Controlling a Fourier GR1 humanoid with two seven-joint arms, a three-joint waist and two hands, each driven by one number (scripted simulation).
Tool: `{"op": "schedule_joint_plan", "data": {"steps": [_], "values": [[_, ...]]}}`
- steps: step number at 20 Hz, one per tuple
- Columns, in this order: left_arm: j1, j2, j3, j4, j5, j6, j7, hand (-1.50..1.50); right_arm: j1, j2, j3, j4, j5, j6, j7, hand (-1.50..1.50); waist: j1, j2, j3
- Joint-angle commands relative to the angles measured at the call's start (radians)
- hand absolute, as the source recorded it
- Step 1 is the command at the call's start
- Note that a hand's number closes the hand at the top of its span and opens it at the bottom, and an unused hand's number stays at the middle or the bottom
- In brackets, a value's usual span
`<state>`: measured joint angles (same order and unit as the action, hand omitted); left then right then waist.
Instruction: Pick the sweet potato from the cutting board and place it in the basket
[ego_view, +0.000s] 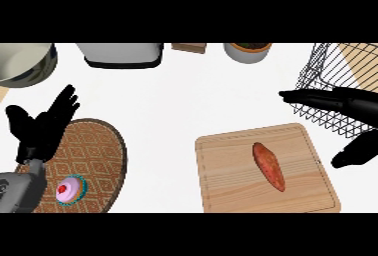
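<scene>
Sweet potato, reddish-orange, tapered, lies on cutting board; right robot hand spread wide

Black hands, grey forearm

1. The cutting board looks like pale wood with fine straight grain and a matt face;
2. the sweet potato has smooth, slightly glossy orange-red skin;
3. the basket is thin black wire mesh;
4. the round mat looks woven and matt, brown, with a diamond pattern;
5. the counter is smooth, plain white.
</scene>
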<state>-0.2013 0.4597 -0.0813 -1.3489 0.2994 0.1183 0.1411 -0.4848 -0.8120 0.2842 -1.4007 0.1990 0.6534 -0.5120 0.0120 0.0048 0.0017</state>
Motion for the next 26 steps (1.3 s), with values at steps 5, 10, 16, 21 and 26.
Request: {"op": "schedule_joint_plan", "data": {"steps": [5,10,16,21,26], "values": [[-0.005,-0.006,0.029,0.002,-0.006,-0.032,-0.005,0.00,0.019,0.169,0.067,0.147,0.046,-0.051,-0.162,-1.50,0.002,-0.001,-0.001],[-0.030,-0.027,0.051,-0.018,-0.029,-0.020,0.052,0.00,0.012,0.212,0.108,0.205,0.164,-0.080,-0.170,-1.50,-0.004,-0.004,-0.001],[0.006,-0.017,0.074,0.000,-0.041,-0.072,0.021,0.00,0.000,0.284,0.195,0.276,0.302,-0.150,-0.152,-1.50,0.001,-0.003,-0.001],[-0.019,-0.084,0.053,0.001,-0.106,-0.038,0.024,0.00,-0.059,0.351,0.172,0.420,0.379,-0.180,-0.214,-1.50,-0.002,-0.002,-0.001],[-0.001,-0.086,0.075,-0.057,-0.113,-0.039,0.086,0.00,-0.041,0.317,0.141,0.443,0.403,-0.189,-0.307,-1.50,-0.005,-0.004,-0.001]]}}
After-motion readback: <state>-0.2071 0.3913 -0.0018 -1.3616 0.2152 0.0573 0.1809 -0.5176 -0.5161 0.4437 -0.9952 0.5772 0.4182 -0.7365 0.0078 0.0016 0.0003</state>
